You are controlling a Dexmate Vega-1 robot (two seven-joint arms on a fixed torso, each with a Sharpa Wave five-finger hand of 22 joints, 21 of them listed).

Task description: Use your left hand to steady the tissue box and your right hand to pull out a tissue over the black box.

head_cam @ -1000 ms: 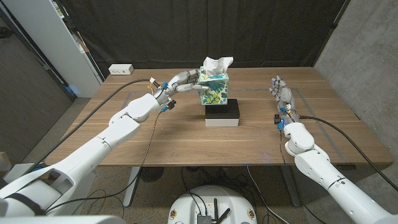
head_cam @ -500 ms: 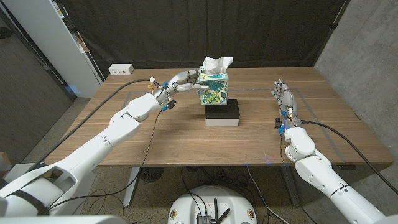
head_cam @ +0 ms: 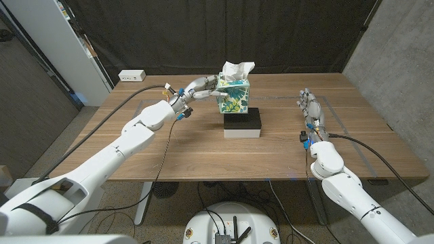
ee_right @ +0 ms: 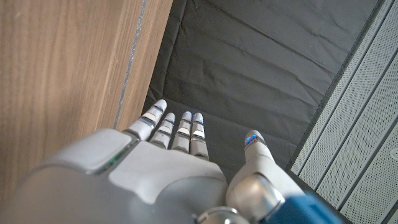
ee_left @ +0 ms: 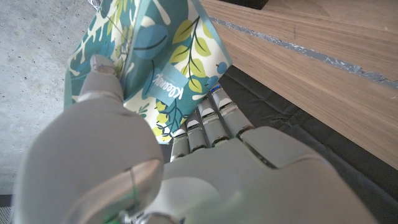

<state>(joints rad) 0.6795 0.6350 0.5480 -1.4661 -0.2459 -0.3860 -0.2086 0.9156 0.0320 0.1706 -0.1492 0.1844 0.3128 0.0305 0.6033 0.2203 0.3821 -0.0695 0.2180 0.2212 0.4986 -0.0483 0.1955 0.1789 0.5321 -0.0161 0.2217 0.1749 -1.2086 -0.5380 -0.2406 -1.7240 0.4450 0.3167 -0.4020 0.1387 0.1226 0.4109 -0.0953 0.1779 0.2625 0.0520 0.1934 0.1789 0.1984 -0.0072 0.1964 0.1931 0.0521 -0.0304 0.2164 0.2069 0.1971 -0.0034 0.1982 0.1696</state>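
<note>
A leaf-patterned tissue box is held in the air above a black box at the table's middle, with a white tissue sticking out of its top. My left hand grips the tissue box from its left side, thumb on one face and fingers behind it; the left wrist view shows the tissue box held close against my left hand. My right hand stands far to the right of the boxes, fingers straight and together, holding nothing. In the right wrist view, my right hand points past the table edge.
The black box sits on a white base. A white power strip lies at the table's back left corner. Cables run along both arms. Dark curtains hang behind the wooden table.
My right hand has drawn back a little toward the table's front edge. My left hand and the tissue box have stayed put.
</note>
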